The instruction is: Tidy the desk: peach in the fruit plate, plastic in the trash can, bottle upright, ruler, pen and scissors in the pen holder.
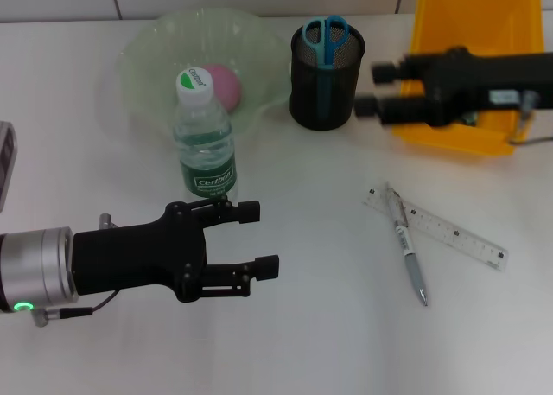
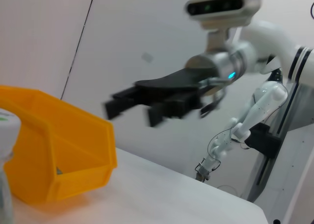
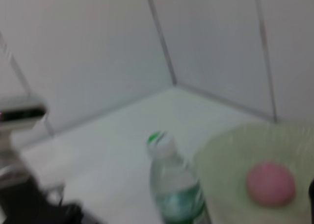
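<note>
A pink peach lies in the pale green fruit plate. In front of the plate a water bottle stands upright. Blue scissors stick out of the black mesh pen holder. On the table to the right lie a clear ruler and a pen across it. My left gripper is open near the front left, just before the bottle. Over the front of the orange trash can, my right gripper is open and empty.
A silver object shows at the left edge of the table. The white wall rises behind the plate and bin. Bare white table lies between the bottle and the ruler.
</note>
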`<state>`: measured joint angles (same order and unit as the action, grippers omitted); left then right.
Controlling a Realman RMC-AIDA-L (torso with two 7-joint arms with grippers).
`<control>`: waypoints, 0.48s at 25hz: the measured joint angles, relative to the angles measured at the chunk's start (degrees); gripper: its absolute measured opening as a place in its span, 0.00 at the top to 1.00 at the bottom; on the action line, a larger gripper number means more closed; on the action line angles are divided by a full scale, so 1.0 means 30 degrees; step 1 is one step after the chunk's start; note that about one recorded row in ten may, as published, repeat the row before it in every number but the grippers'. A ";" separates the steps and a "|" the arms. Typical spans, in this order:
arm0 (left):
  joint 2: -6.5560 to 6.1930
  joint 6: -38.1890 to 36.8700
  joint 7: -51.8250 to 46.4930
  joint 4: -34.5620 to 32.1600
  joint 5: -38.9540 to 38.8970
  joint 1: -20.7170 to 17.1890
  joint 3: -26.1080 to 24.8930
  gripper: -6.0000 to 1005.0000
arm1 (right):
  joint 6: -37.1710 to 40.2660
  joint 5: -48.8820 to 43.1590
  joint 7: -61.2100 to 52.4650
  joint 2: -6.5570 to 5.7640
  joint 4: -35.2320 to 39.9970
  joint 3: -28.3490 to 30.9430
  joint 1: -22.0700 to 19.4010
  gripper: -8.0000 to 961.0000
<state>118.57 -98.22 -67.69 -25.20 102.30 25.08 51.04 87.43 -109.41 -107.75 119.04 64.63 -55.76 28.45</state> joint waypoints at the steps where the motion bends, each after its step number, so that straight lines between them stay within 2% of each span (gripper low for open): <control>1: 0.0014 0.0000 0.0000 0.0079 0.0000 0.0025 0.0015 0.16 | 0.1005 -0.0951 -0.1108 -0.0001 0.1499 -0.0068 -0.0157 0.31; 4: 0.0019 0.0001 0.0000 0.0184 -0.0002 0.0078 0.0050 0.16 | 0.4623 -0.5288 -0.4345 0.0015 0.6224 -0.0233 -0.0123 0.29; 5: 0.0021 0.0004 0.0000 0.0196 -0.0001 0.0094 0.0072 0.16 | 0.4623 -0.5288 -0.4345 0.0015 0.6224 -0.0233 -0.0123 0.29; 8: 0.0024 0.0023 0.0000 0.0198 -0.0001 0.0114 0.0105 0.16 | 0.5890 -0.8345 -0.5413 0.0037 0.7595 -0.0862 0.0258 0.29; 9: 0.0026 0.0025 0.0001 0.0199 -0.0001 0.0099 0.0114 0.16 | 0.6064 -0.9955 -0.6046 0.0042 0.7689 -0.1716 0.0485 0.29; 12: 0.0029 0.0023 0.0008 0.0199 -0.0001 0.0037 0.0124 0.16 | 0.6034 -1.1320 -0.6586 0.0049 0.7533 -0.2631 0.0669 0.29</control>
<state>118.66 -98.15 -67.66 -24.61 102.30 25.19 51.41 105.54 -143.37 -127.51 119.19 87.23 -63.65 30.46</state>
